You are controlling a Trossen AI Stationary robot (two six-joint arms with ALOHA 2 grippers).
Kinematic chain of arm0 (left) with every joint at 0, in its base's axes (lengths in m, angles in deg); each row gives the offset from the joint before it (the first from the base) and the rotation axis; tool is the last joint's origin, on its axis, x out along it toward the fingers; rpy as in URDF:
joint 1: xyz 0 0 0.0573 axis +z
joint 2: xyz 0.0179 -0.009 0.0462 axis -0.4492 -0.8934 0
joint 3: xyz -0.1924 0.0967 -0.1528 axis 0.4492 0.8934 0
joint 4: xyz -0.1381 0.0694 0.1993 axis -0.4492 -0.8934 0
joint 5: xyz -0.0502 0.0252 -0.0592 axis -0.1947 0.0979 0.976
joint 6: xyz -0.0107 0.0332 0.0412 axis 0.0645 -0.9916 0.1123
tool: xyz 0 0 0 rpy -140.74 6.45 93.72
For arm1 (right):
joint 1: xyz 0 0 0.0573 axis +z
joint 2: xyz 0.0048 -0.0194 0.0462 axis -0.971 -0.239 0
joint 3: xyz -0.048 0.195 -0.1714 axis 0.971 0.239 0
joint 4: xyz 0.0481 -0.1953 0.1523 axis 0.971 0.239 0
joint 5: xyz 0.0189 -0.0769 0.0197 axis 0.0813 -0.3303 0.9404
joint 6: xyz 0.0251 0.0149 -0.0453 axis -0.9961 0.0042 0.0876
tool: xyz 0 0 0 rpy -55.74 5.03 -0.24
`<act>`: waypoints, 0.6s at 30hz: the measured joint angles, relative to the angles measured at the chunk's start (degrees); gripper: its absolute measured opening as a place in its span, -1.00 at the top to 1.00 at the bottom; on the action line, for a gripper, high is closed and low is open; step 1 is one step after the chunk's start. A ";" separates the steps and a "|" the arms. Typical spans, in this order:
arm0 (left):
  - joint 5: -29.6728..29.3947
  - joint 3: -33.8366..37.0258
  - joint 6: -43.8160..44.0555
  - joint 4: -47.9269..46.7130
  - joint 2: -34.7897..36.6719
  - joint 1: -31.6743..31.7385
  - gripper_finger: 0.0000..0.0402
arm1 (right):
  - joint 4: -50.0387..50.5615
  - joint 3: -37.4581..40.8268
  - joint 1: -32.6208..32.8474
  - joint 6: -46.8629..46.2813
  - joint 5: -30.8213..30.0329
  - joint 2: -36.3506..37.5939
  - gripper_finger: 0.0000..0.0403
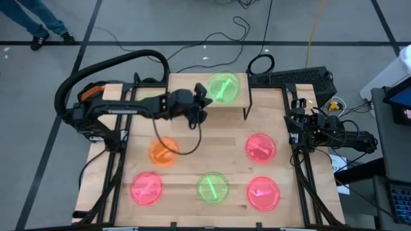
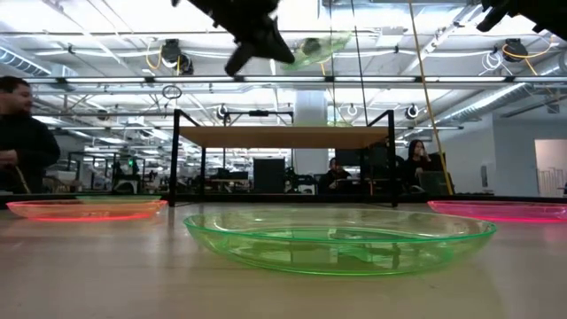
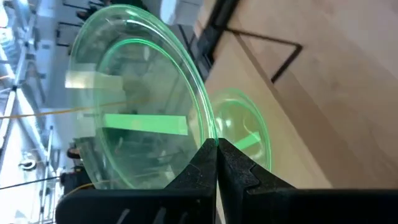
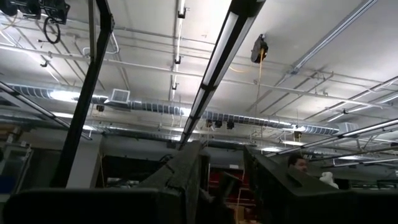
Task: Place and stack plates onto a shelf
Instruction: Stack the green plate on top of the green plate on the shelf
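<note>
My left gripper [image 1: 203,102] is high over the shelf [image 1: 192,115], shut on a green plate [image 1: 223,88]. In the low view the gripper [image 2: 259,40] and the plate [image 2: 315,49] hang well above the shelf board [image 2: 288,136]. The left wrist view shows a second green plate [image 3: 244,134] on light wood beyond the held one; which surface that is I cannot tell. On the table lie an orange plate [image 1: 162,153], two green plates [image 1: 212,188] and three pink plates [image 1: 146,189] [image 1: 260,147] [image 1: 263,194]. My right gripper [image 4: 224,180] waits open at the table's right edge. My left gripper pinches the green plate's rim [image 3: 208,134] between its two fingers, on the side of the plate nearest the arm. The fingers come from the table's left. The plate is lifted clear above the shelf and sticks out beyond the fingertips, slightly tilted.
The shelf's thin black legs [image 1: 246,106] stand at the far middle of the table. A black cable [image 1: 186,144] loops down from the left arm over the table near the orange plate. People sit in the room behind, and one person [image 2: 22,133] is at the left.
</note>
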 joint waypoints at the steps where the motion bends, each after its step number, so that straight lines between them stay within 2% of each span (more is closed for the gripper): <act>1: 0.40 -0.45 -0.32 -0.04 -1.17 0.66 1.00 | 0.02 0.00 0.00 0.02 0.00 0.00 0.48; 7: 0.93 -4.65 -2.37 -2.25 -8.44 3.64 1.00 | 0.00 0.00 0.00 0.02 -0.01 0.00 0.48; 12: -0.02 -9.40 -2.32 -10.77 -11.96 7.30 1.00 | 0.00 0.00 0.00 0.01 -0.01 0.00 0.48; 18: 7.10 -10.69 1.63 -10.10 -12.07 9.11 1.00 | 0.00 0.00 0.00 0.00 -0.01 0.00 0.48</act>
